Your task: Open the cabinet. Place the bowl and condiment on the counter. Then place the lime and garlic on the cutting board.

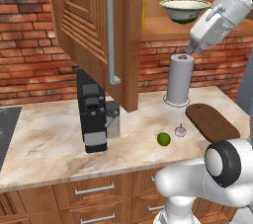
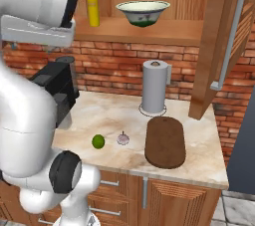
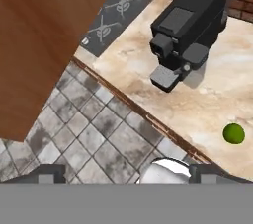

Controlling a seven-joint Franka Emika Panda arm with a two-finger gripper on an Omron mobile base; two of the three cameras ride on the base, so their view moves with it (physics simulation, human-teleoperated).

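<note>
cream bowl (image 1: 185,10) on cabinet shelf, just left of open pincer (image 1: 196,48).

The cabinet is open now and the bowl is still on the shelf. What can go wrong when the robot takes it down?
1. The bowl sits near the shelf's front edge; a nudge from the open gripper could tip it off.
2. Below stand the paper towel roll, garlic and lime; a falling bowl might scatter them.
3. The open cabinet doors flank the shelf, so the arm could strike one.
</note>
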